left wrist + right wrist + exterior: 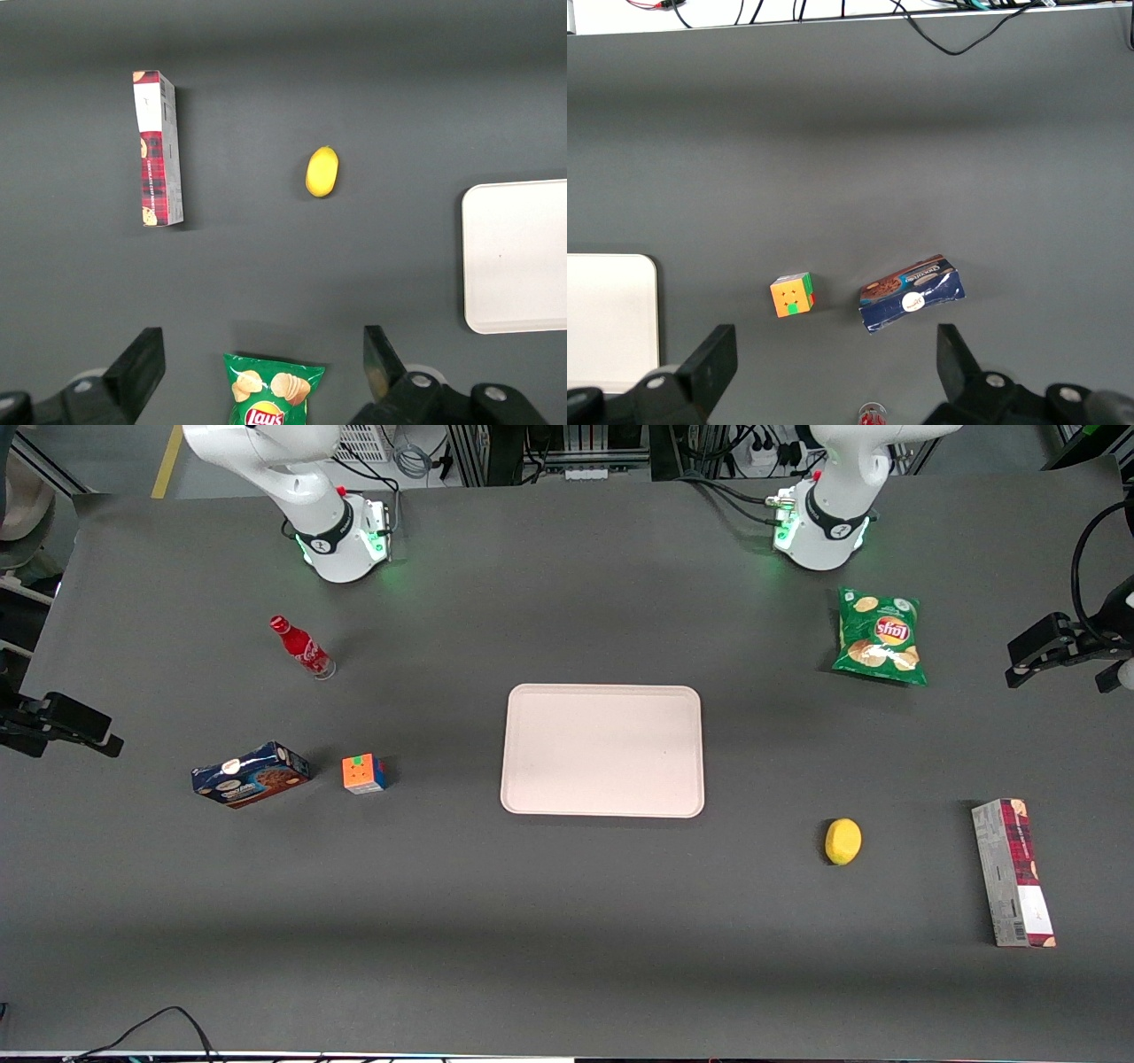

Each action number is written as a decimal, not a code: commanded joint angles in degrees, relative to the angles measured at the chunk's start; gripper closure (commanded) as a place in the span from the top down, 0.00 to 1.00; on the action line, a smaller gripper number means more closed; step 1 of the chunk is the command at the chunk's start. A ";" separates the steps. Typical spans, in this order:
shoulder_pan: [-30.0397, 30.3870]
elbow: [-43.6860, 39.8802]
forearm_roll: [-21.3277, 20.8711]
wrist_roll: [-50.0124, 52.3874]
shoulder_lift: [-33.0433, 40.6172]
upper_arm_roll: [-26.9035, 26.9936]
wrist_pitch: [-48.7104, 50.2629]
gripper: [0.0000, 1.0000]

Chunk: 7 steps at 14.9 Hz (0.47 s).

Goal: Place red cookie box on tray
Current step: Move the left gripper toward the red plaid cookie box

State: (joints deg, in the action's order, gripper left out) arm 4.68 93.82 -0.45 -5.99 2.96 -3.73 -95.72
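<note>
The red cookie box (1013, 872) lies flat on the grey table toward the working arm's end, nearer to the front camera than the tray; its plaid face and grey side show in the left wrist view (159, 149). The pinkish-cream tray (602, 750) sits empty at the table's middle, and part of it shows in the left wrist view (518, 257). My left gripper (263, 350) is open and empty, held high above the table over the chips bag, well apart from the box. It is at the right edge of the front view.
A lemon (842, 841) lies between tray and red box. A green chips bag (880, 636) lies near the working arm's base. A blue cookie box (251, 774), a colour cube (363, 773) and a red bottle (301, 646) lie toward the parked arm's end.
</note>
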 commanded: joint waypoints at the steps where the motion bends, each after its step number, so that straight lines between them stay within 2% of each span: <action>1: -0.55 -1.10 0.54 -1.04 -0.41 0.65 0.10 1.00; 7: -0.47 -0.75 0.28 -0.95 -1.46 0.82 0.01 1.00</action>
State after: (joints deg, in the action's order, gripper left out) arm 4.69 93.82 -0.45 -5.99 2.75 -3.65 -95.72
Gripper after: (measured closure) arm 0.000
